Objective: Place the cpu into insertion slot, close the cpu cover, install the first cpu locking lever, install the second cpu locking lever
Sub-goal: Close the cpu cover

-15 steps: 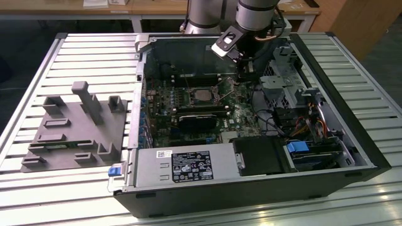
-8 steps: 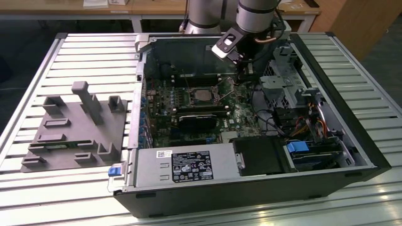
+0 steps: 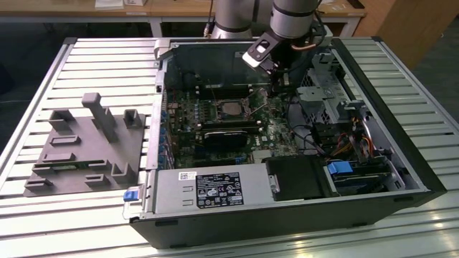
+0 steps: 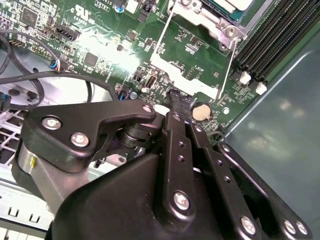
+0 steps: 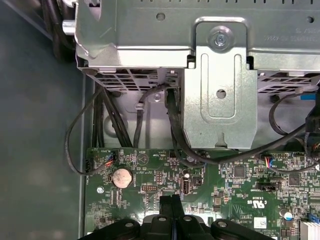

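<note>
1. Exterior view: gripper (image 3: 277, 86) hangs low over the motherboard (image 3: 215, 137), just beside the insertion slot (image 3: 215, 102), on the exterior view's right of it.
2. The cpu (image 3: 231, 108) lies flat in the slot, toward the exterior view's left of the fingertips.
3. Both wrist views: fingers (image 5: 165, 206) pressed together, holding nothing.
4. Second wrist view: wire locking lever (image 4: 228, 65) sticks out from the socket over the board, its long axis pointing roughly toward the fingertips; likely the nearest task part.

cpu (image 3: 231, 107) in insertion slot (image 3: 214, 107), motherboard (image 3: 185, 115) inside computer case (image 3: 287, 220)
</note>
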Controlling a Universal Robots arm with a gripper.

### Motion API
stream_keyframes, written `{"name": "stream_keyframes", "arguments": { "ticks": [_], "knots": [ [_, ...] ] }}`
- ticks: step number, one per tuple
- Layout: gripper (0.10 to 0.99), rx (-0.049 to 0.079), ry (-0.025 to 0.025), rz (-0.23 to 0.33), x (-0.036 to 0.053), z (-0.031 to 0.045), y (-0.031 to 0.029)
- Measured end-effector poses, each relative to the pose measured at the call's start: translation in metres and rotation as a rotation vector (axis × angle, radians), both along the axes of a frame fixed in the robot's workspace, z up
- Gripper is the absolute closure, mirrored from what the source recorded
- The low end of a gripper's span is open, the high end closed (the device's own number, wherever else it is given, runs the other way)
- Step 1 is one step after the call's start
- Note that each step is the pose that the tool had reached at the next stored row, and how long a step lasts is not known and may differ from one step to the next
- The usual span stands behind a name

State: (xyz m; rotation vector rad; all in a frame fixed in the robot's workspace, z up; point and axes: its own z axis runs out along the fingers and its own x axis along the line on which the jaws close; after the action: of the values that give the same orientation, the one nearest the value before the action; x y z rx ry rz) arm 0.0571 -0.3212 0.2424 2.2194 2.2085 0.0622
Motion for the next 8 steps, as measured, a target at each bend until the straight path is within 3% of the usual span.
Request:
{"name": "stream_keyframes", "arguments": {
  "ticks": [8],
  "knots": [
    [0.980, -0.004, 0.0000, 0.000, 0.0001, -0.0029, 0.0000]
  ]
}}
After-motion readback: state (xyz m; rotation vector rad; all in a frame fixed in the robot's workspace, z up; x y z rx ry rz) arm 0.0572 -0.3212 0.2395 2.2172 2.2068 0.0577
